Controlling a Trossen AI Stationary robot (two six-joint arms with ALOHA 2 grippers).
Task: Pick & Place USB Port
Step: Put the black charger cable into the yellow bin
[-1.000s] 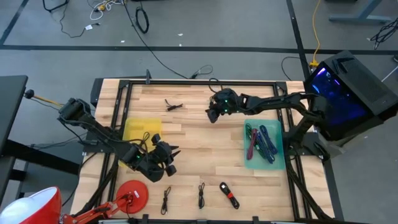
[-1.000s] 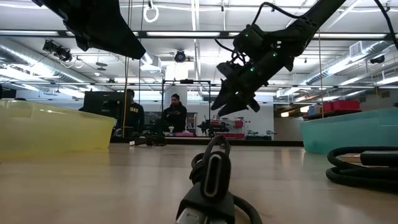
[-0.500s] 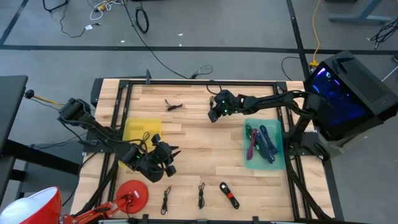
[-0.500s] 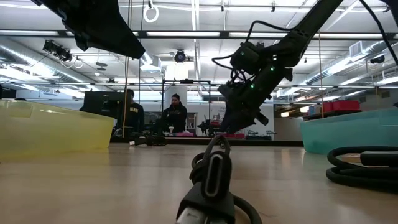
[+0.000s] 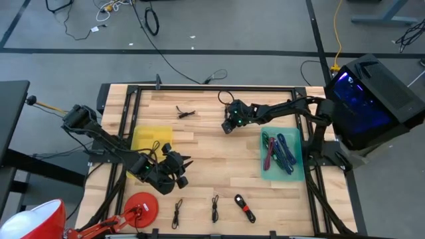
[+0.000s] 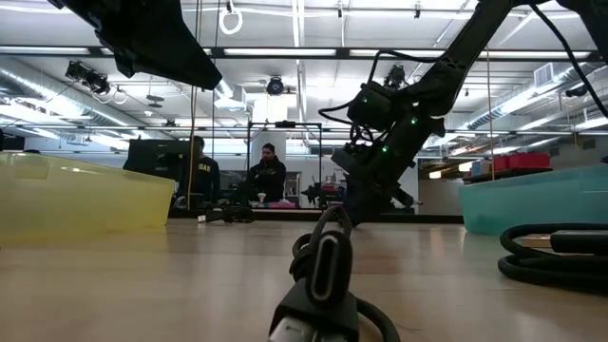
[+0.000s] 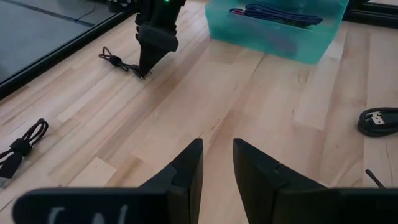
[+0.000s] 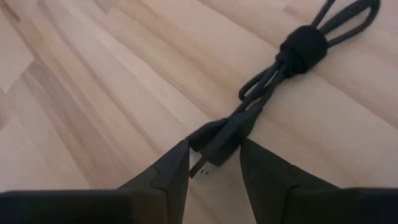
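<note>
Right claw (image 8: 214,163) is down at the far middle of the tabletop (image 5: 199,143), its fingers spread either side of the plug end of a bundled black cable (image 8: 267,93) — not yet pinching it, as far as I can see. The cable lies flat on the wood, tied in the middle, plug pointing in between the fingers.

What could go wrong, to my eye: the plug is slim and lies low, so if the fingers close too high they may skate over it or flick it away. Catching only the plug tip could let the rest of the bundle swing and slip out on the lift.

Left claw (image 7: 217,162) waits near the yellow bin (image 5: 151,139), fingers a little apart, holding nothing.

Hard to tell from above: the cable is mostly hidden under the right arm. From table height another cable (image 6: 321,275) blocks the foreground, and the teal bin (image 5: 282,154) is cut off at the edge.
</note>
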